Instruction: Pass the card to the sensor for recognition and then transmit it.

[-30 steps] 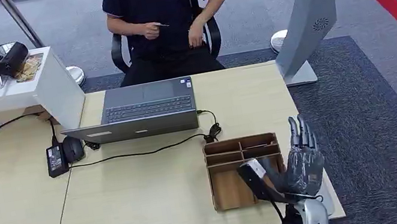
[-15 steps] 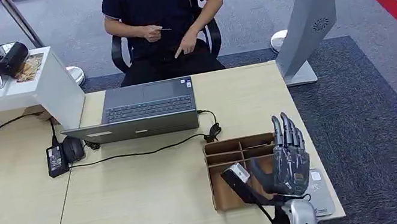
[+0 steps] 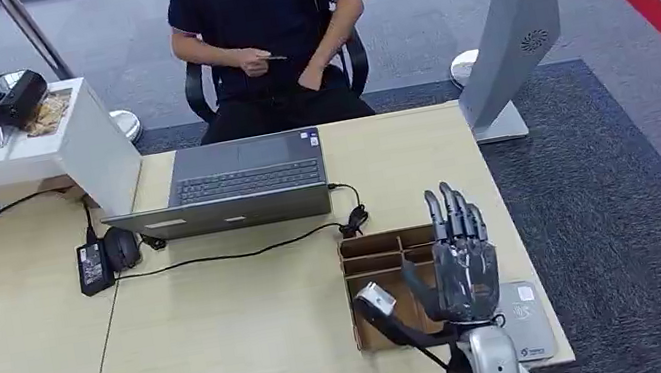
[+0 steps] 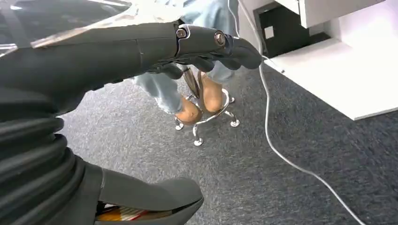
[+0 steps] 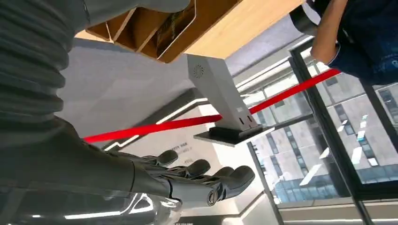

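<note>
One laptop (image 3: 245,183), one cardboard organizer (image 3: 392,277), one sensor pad (image 3: 521,309), one mouse (image 3: 121,247), one person (image 3: 264,25).

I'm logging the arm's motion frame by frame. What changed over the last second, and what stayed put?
The right hand, fingers apart and holding nothing, moved left over the cardboard organizer, uncovering the grey sensor pad at the table's right edge. The seated person's hand, holding a card, shifted slightly. Laptop and organizer stayed put.
</note>
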{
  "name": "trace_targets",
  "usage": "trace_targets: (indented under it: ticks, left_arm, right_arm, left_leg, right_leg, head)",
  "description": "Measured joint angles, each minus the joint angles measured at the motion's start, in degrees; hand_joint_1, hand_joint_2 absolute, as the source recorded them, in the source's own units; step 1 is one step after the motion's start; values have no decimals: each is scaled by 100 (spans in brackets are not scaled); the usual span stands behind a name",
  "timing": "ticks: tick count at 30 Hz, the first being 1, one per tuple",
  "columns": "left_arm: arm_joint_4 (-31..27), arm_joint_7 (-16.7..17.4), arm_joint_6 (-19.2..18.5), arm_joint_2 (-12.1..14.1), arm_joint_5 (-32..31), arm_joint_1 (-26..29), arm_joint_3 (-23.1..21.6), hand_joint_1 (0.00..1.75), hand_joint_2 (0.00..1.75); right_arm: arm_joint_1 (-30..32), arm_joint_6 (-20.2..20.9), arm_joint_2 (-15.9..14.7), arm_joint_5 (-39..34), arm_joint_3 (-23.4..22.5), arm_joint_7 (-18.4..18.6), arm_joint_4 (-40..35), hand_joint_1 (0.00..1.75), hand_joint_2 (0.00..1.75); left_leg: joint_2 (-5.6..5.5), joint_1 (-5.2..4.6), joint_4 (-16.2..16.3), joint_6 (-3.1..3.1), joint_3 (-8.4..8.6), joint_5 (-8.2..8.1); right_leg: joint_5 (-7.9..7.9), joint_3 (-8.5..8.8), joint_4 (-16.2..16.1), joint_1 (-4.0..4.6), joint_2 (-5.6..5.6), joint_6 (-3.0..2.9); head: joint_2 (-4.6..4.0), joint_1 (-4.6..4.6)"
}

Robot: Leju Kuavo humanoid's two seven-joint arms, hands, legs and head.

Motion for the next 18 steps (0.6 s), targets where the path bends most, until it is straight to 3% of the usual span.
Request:
trace_targets:
  ticks: [14, 18]
  left_arm:
    - [33, -61, 0, 22, 2, -2, -57, 0, 175]
    - [33, -81, 0, 26, 2, -1, -87, 0, 175]
  right_arm:
    - [-157, 2, -345, 96, 452, 195, 240, 0, 175]
    - [-229, 2, -426, 90, 535, 405, 315, 0, 175]
  left_leg:
    - [0, 0, 0, 0, 0, 0]
    - [0, 0, 0, 0, 0, 0]
  right_leg:
    - [0, 1, 0, 0, 0, 0]
    - [0, 1, 0, 0, 0, 0]
  head:
    - [0, 2]
    - [0, 0]
